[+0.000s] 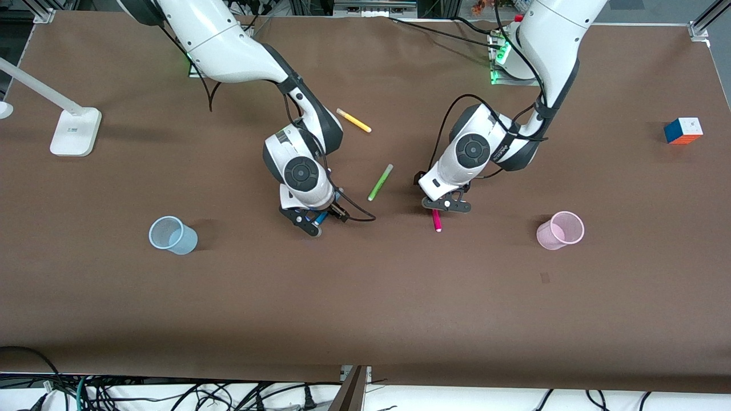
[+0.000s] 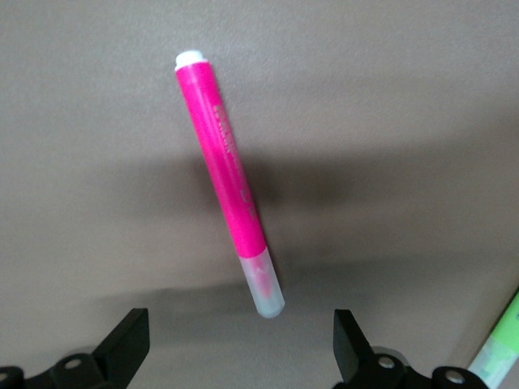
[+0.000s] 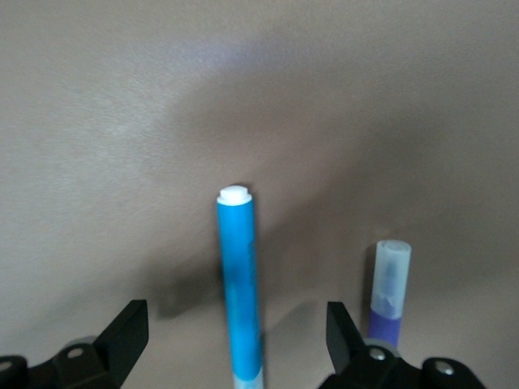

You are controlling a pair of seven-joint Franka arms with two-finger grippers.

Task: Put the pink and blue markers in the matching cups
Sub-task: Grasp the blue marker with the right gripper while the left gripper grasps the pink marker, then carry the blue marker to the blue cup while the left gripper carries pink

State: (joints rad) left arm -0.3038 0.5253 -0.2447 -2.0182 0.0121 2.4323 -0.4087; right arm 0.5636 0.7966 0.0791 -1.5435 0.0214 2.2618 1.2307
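The pink marker [image 1: 437, 221] lies on the brown table, its pale cap end toward my left gripper [image 1: 446, 206]. That gripper hangs low over the cap end, open and empty. In the left wrist view the marker [image 2: 229, 180] stops just short of the gap between the open fingers [image 2: 122, 350]. My right gripper [image 1: 326, 221] is open and low over the blue marker [image 1: 321, 217], which lies between its fingers [image 3: 123, 336] in the right wrist view [image 3: 241, 284], untouched. The pale blue cup [image 1: 172, 234] stands toward the right arm's end. The pale pink cup [image 1: 560, 230] stands toward the left arm's end.
A purple pen [image 3: 391, 290] lies close beside the blue marker. A lime-green pen [image 1: 380, 182] lies between the two grippers, and a yellow pen [image 1: 353, 120] lies farther from the front camera. A lamp base [image 1: 75, 131] and a colour cube [image 1: 683, 131] sit near the table's ends.
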